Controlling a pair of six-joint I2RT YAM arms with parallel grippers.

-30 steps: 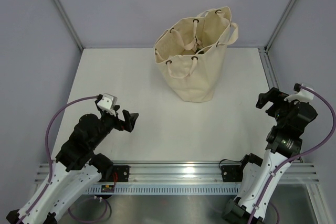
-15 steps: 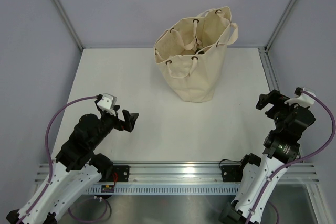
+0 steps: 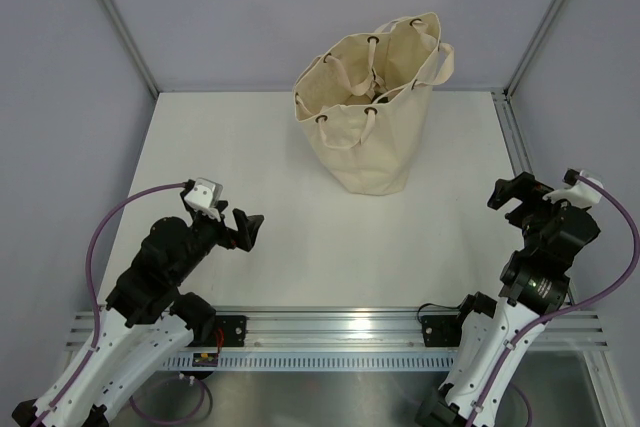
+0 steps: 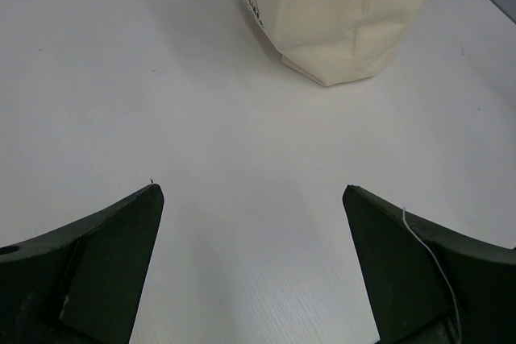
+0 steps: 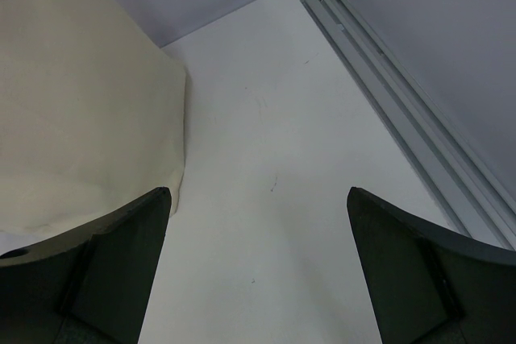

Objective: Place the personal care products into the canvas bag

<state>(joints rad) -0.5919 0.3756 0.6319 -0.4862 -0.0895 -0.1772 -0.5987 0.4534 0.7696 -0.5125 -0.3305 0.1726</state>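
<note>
The cream canvas bag [image 3: 372, 142] stands upright at the back middle of the white table, its mouth open and its rope handles hanging over the rim. Only a dark shape shows inside the mouth; I see no personal care products on the table. My left gripper [image 3: 246, 226] hovers open and empty at the near left, pointing towards the bag [image 4: 347, 14], with bare table between its fingers [image 4: 251, 188]. My right gripper [image 3: 510, 194] is open and empty at the right edge. In its wrist view the bag's side [image 5: 81, 102] fills the left, beyond the gripper [image 5: 259, 191].
An aluminium rail [image 3: 330, 332] carrying both arm bases runs along the near edge of the table. A metal track [image 5: 387, 78] lines the table's right side. Grey walls and slanted frame posts [image 3: 115, 22] enclose the back and sides.
The right arm's wrist has hardly moved in the top view. The left arm and the bag have not moved.
</note>
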